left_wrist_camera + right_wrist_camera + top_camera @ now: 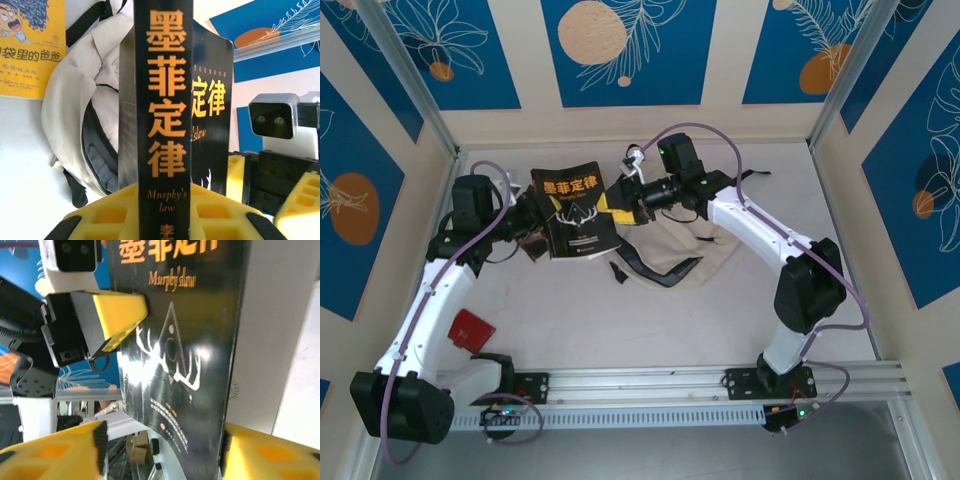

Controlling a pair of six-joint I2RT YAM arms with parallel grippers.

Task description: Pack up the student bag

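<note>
we pinch the black book (575,210) by its spine in our left gripper (165,200). our right gripper (162,440) has its jaws spread around the book's other edge. the cream backpack (692,256) lies on the table (650,320) under the right arm.

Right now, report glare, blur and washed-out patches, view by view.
Right wrist: white glare on the glossy black book cover around the antler emblem. Left wrist: spine lettering sharp, the table nearly washed out. Top external: even light, soft shadows.

From overhead at the near side, one camera looks down across the whole bench (620,320), while two wrist cameras face each other, close on the same black book (162,125).
</note>
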